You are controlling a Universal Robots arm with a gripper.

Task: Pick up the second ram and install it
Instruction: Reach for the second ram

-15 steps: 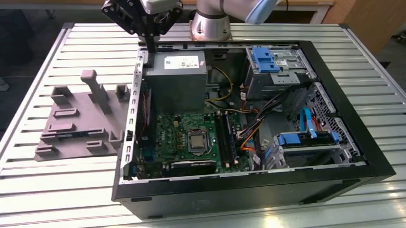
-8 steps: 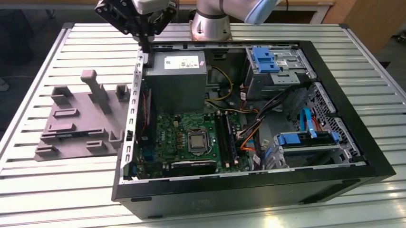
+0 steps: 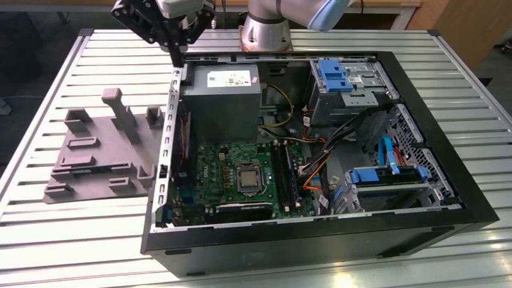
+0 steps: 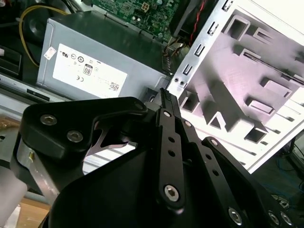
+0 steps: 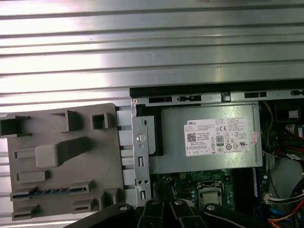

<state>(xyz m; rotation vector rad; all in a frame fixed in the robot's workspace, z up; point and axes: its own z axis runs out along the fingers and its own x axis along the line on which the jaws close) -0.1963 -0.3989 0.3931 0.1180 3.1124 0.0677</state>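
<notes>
Ribbed metal table (image 3: 72, 240) carries the whole job: an open computer case (image 3: 320, 243) lying on its side, and a grey moulded tray (image 3: 104, 141) just beside it on the exterior view's left.

The gripper (image 3: 175, 57) hangs above the far left corner of the case, over its perforated side wall. In the second wrist view its slim black fingers (image 4: 167, 137) run together to a single tip, so the claw reads as closed, with nothing between the pads. Held that high and narrow, it seems placed to clear the case wall while travelling between case and tray.

Directly below and to the right of the tip sits the grey power supply (image 3: 220, 99), its labelled face plain in the first wrist view. Nearer than that lies the green motherboard (image 3: 212, 174), with the long black memory slots (image 3: 284, 174) running along its right side. Whether a stick already sits in one of them I cannot tell.

The second ram (image 5: 45, 192) has not been lifted. It stands on its edge in a groove toward the near part of the tray, well apart from the gripper, a dark blue strip between raised blocks (image 3: 86, 169). Standing upright like that, its top edge is exposed for a pinch from above.
</notes>
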